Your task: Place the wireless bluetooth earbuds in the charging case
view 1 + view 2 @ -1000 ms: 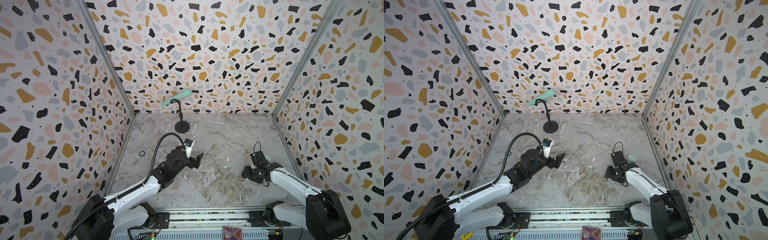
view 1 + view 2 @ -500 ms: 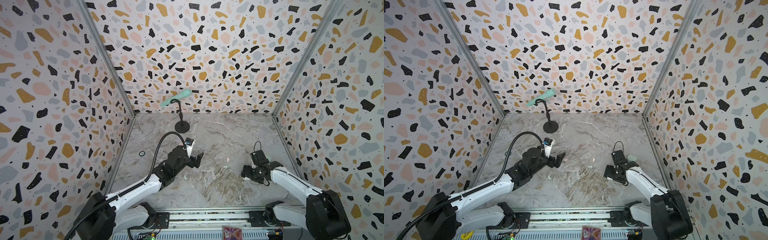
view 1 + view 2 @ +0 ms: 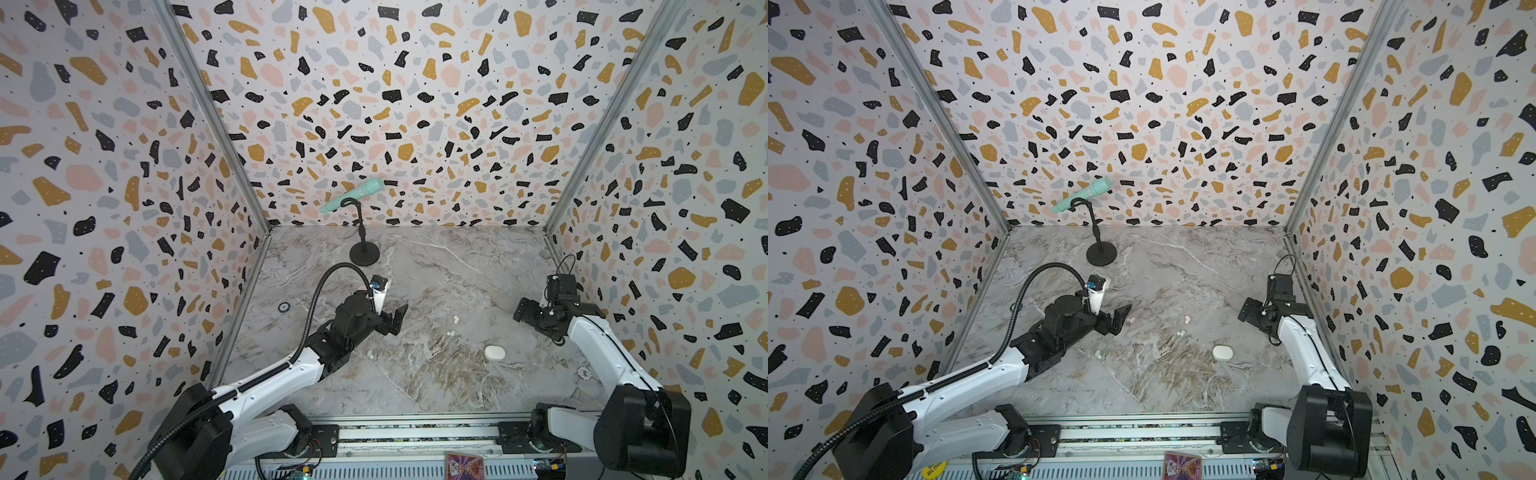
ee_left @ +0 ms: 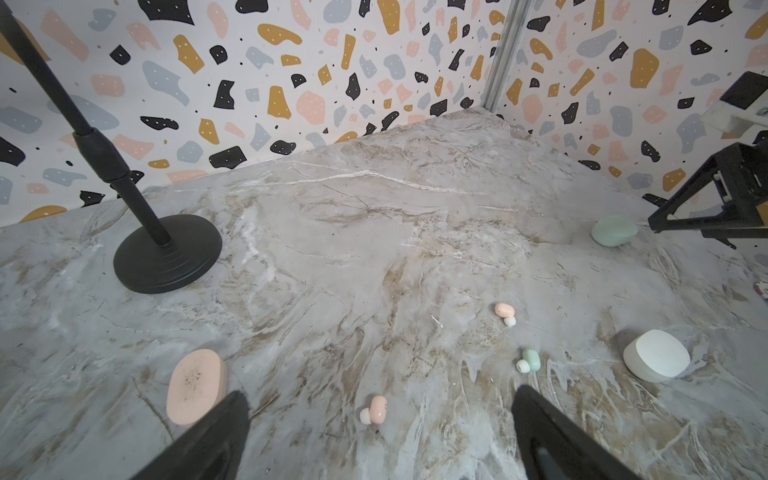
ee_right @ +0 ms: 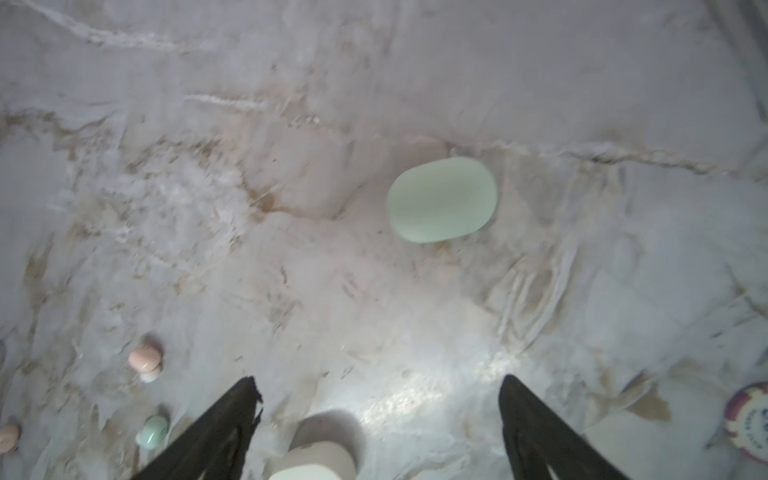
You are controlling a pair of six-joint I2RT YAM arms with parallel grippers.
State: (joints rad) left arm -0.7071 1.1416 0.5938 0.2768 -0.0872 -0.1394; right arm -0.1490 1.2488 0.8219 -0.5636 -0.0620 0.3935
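Observation:
Several earbuds lie loose on the marble floor: a pink earbud (image 4: 376,409) just ahead of my open left gripper (image 4: 378,392), another pink earbud (image 4: 505,311) (image 3: 456,319) and a mint earbud (image 4: 530,360) (image 3: 450,333) farther out. A shut white charging case (image 3: 494,353) (image 4: 656,360) rests right of centre. In the left wrist view a pink case (image 4: 193,386) lies beside one finger, and a mint case (image 5: 442,200) lies ahead of my right gripper (image 5: 377,379). The right gripper (image 3: 521,309) is open and empty, hovering behind the white case (image 5: 320,461).
A black microphone stand (image 3: 365,253) holding a mint microphone (image 3: 353,194) stands at the back centre. A poker chip (image 3: 584,372) lies near the right arm and a small ring (image 3: 284,307) lies by the left wall. Terrazzo walls close in three sides.
My right gripper opened, left the white case on the floor and pulled back toward the right wall. The left arm has barely moved.

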